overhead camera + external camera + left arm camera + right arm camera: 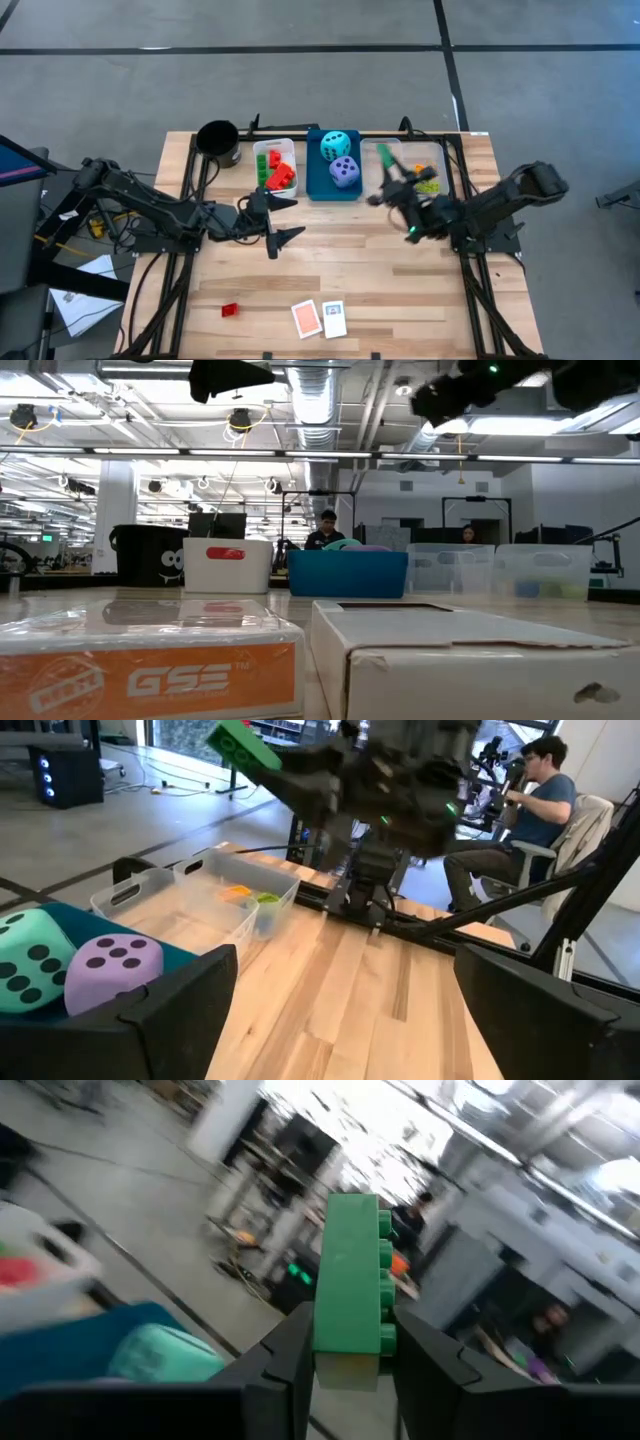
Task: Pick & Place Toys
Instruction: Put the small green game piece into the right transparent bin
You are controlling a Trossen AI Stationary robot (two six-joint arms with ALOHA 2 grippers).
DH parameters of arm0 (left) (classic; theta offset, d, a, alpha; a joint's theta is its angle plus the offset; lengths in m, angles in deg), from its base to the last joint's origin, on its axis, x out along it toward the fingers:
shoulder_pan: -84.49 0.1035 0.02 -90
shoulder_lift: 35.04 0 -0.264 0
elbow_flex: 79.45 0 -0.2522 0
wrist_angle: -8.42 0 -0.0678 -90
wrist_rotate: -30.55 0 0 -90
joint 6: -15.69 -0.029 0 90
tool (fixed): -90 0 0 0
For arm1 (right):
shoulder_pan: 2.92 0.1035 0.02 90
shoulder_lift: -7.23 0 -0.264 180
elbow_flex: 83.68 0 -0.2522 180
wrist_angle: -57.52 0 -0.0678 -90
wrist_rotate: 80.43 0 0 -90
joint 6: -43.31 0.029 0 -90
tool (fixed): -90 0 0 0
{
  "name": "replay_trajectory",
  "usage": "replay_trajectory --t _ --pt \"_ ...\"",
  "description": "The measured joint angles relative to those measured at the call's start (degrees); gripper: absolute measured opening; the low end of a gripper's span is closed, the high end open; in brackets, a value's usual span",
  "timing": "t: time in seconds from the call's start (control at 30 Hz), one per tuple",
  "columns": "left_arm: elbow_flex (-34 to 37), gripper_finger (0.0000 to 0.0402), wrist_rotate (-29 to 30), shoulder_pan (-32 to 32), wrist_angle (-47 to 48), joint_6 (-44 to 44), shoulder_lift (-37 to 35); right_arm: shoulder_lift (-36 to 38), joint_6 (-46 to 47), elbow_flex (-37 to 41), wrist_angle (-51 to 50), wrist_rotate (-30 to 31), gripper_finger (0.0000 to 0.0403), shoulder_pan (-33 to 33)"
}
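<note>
My right gripper (393, 178) is shut on a green brick (350, 1270) and holds it in the air over the left clear bin. My left gripper (287, 219) hangs open over the table's middle, in front of the white bin (284, 150) of red and green bricks, touching nothing. A cyan die (336, 144) and a purple die (344, 172) lie in the blue bin (316, 185). A red brick (230, 310) and two small boxes lie flat near the table's front edge. My right gripper pinches the green brick's near end (346, 1342) between its two fingers, one finger (415, 1355) on the studded side, the other on the opposite side. The fingers reach about level from the table's right and lie along the brick. The brick juts out past the fingertips, lifted clear.
A black cup (218, 142) stands at the far left, beside the white bin. The right clear bin holds small yellow, green and orange pieces (250, 895). The four bins stand in a row along the far edge. People sit in the room beyond the table (530, 790).
</note>
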Motion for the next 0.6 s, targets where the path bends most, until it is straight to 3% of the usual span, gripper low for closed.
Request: replay_trajectory --t 0.13,0.33,0.47,0.6 --pt "0.0 0.0363 0.0 0.0 0.1 0.1 0.0 10.5 3.1 6.5 -4.1 2.2 0.0103 -3.3" --pt "0.0 0.0363 0.0 0.0 0.3 0.1 0.0 21.7 15.3 16.8 -7.7 6.0 0.0103 -6.6" --pt "0.0 0.0363 0.0 0.0 0.3 0.1 0.0 23.4 23.6 21.0 -8.3 6.2 0.0103 -6.4" --pt "0.0 0.0363 0.0 0.0 0.3 0.1 0.0 22.3 25.7 21.2 -9.0 8.1 0.0103 -4.8"
